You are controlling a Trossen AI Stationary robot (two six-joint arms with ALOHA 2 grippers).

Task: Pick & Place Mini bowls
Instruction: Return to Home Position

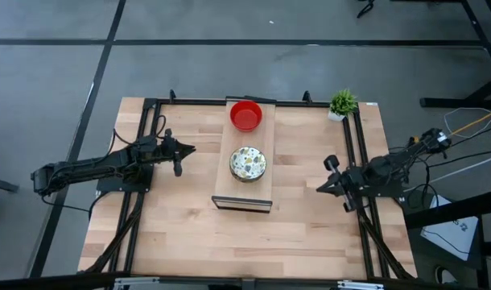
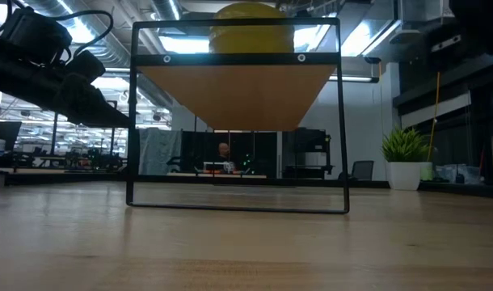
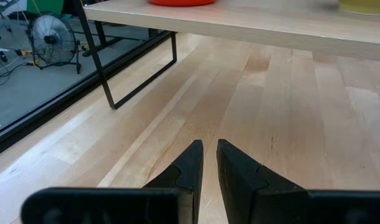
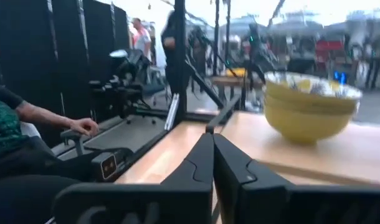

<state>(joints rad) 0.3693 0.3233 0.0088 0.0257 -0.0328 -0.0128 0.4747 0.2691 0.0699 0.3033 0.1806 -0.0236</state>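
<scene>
Open counter (image 1: 189,234) lies on both sides of the shelf (image 1: 229,184), which stands across the middle between my two arms. My left end effector (image 1: 185,151), fingers nearly together, hangs near the shelf's left side. My right end effector (image 1: 324,184), fingers pressed together, sits off its right side. Bare wood separates each from the shelf's black frame legs (image 2: 133,121). In the low view, the room beneath the shelf board is open from end to end. On top, the red bowls (image 1: 245,115) fill the far end and the yellow bowls (image 1: 248,163) the middle; the near end is bare. A potted plant (image 1: 342,103) stands at the far right corner.
</scene>
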